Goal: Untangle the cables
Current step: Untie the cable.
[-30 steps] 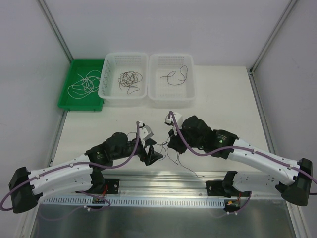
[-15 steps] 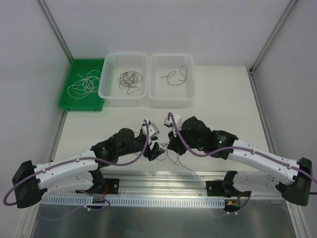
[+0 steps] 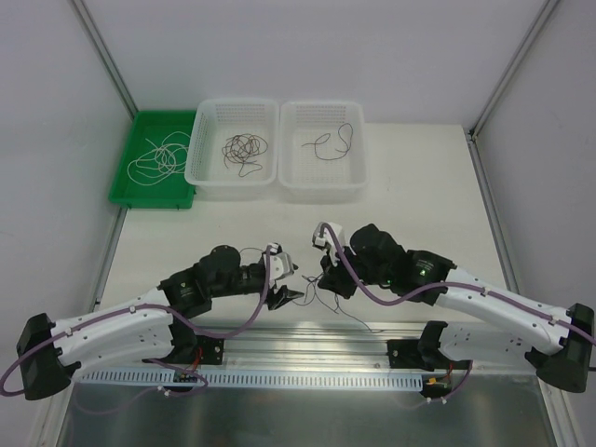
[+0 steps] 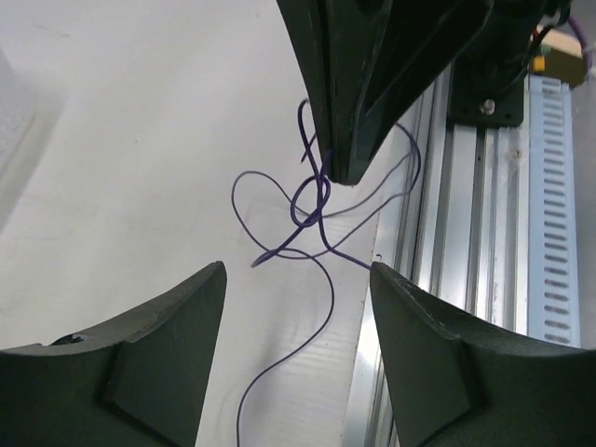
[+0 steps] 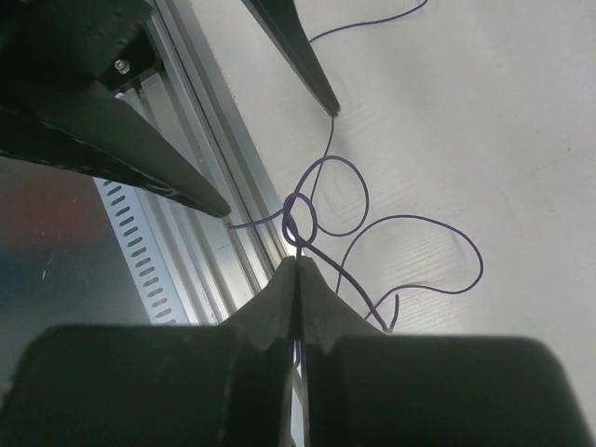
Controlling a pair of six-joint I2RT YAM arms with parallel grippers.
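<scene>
The cable tangle [image 3: 318, 296] is a small bunch of very thin wire, dark in the top view and dark violet in both wrist views. It sits at the lower centre of the top view, held up above the near edge of the table [image 3: 419, 186] just beside the metal rail [image 3: 317, 340], between the two grippers. In the left wrist view the cable tangle [image 4: 312, 200] shows a tight little knot of small loops in the middle of the frame, with wider loose loops opening to the right, partly over the metal rail [image 4: 466, 233]. From the knot one long strand runs down and curves to the lower left until the bottom edge, so the long axis there goes from top to bottom. In the right wrist view the cable tangle [image 5: 321, 200] has the knot at the centre, open loops spreading to the right, and one strand rising to the upper right corner. The right gripper [image 3: 323, 279] has its fingers pressed together, and in its own view the right gripper [image 5: 297, 264] pinches the wire just under the knot. The left gripper [image 3: 289, 296] is just beside the tangle, on its left. Its fingers [image 4: 177, 326] stand wide apart, and the left gripper [image 4: 298, 279] holds nothing; the long strand only passes through the gap between them.
</scene>
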